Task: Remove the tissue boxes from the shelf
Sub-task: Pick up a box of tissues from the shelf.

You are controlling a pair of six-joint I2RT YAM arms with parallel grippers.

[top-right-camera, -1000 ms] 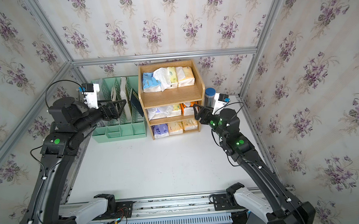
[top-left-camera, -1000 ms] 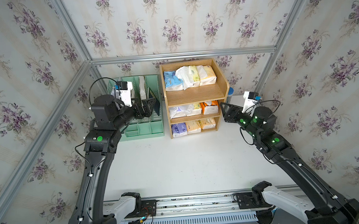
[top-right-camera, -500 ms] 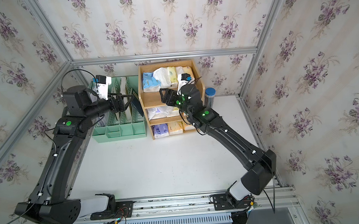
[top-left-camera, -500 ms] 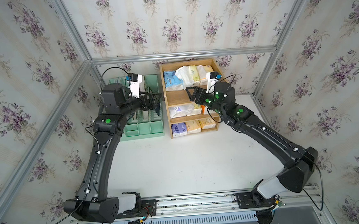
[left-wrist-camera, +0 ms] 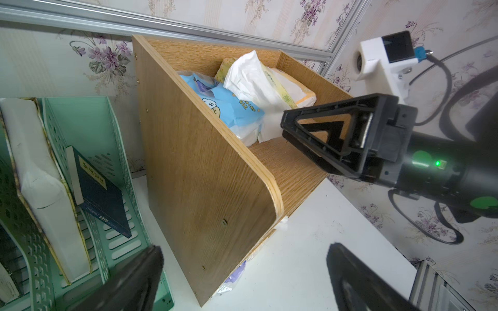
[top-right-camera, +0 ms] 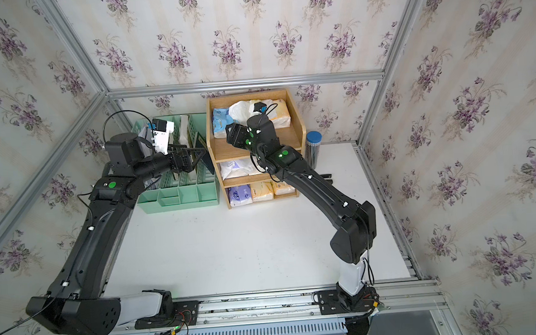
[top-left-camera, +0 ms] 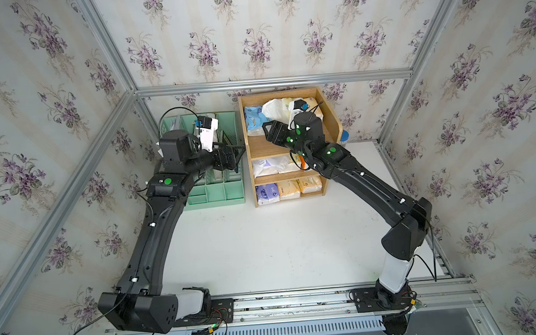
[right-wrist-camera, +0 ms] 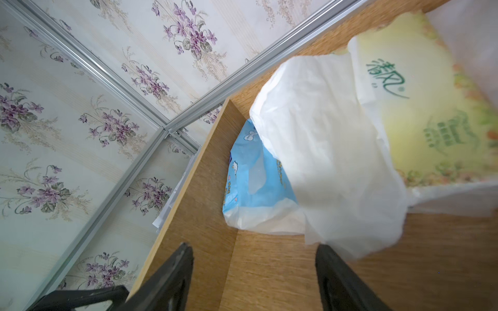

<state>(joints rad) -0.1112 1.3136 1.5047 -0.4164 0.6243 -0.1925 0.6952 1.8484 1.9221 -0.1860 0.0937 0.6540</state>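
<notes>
While the mint-green file rack stands at the back left of the bench with a dark book leaning in one slot, the left fingers hang spread wide and empty over its edge, just beside the side panel of the wooden shelf. Every tissue pack in view sits in that shelf. On the top tier are a light-blue pack, a crumpled white pack and a yellow pack (partly hidden from above by the right wrist). White packs and an orange pack at the right end fill the middle tier. A purple pack and two pale-yellow packs lie on the bottom tier. The right fingers are open over the top tier's bare board, holding nothing, with their tips close to the crumpled white pack. A blue-capped cylinder stands just right of the shelf.
</notes>
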